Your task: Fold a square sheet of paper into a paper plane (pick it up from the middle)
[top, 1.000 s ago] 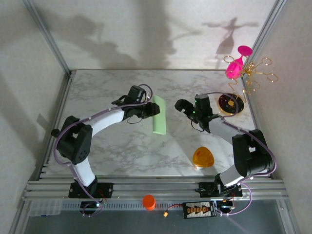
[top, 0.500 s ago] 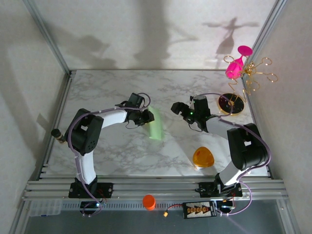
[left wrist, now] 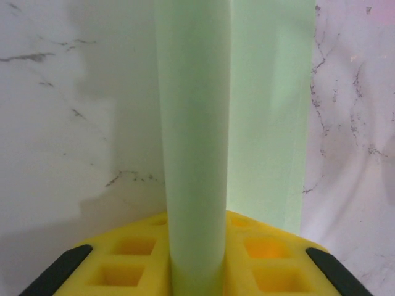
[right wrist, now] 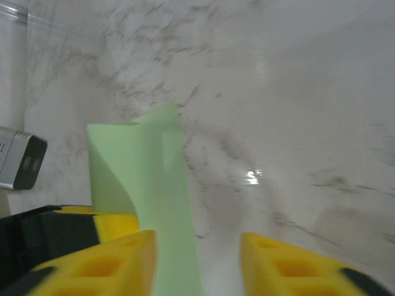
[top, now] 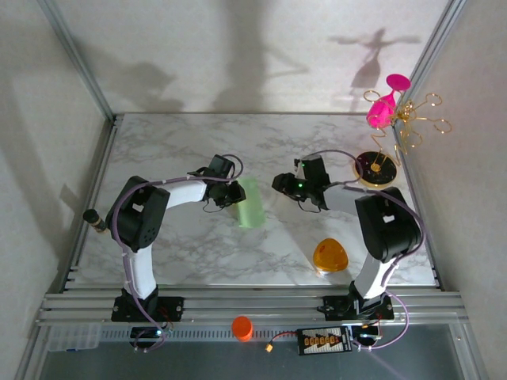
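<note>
Right arm: has swung in, beyond and left of the orange rounded-triangle object (top: 329, 256), setting the right gripper (top: 282, 184) just beside the square sheet of paper (top: 250, 203). Its jaws have narrowed, yet a gap shows between them.
Left arm: has tucked in, tipping the paper lower.
Paper: folded over into a strip, beyond and left of the orange object. The left gripper (top: 234, 195) pinches its left side, and its free edge lies just short of the right jaws.
Meaning: probably a two-handed hold for the next crease; no dart shape yet.
</note>
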### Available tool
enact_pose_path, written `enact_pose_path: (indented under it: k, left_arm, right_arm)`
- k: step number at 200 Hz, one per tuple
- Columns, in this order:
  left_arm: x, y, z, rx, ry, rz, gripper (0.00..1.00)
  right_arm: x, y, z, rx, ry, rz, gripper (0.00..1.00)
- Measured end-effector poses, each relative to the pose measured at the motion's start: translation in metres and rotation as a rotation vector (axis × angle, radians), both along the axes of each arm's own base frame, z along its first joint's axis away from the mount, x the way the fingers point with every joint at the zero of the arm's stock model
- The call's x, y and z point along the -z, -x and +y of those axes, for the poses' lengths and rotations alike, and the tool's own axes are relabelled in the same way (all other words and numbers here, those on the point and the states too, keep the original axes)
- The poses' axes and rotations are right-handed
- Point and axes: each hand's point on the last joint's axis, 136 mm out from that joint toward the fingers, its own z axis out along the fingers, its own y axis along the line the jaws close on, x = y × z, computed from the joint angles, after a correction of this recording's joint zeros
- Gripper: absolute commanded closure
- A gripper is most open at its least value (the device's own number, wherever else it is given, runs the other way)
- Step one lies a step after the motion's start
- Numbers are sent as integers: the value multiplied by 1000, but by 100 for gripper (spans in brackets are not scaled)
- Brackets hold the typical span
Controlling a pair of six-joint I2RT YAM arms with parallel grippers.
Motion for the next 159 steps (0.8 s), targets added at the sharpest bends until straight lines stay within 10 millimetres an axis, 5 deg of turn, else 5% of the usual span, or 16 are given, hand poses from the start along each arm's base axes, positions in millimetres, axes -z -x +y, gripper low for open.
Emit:
enact_pose_path:
  k: [53,159]
  left_arm:
    - [1,0,-2,94,-40,-9,78]
    - [1,1,-4,232,-69,-9,78]
  right_arm:
    - [7,6,54,-161,17,2,84]
    - [47,6,64,-226,59,102,92]
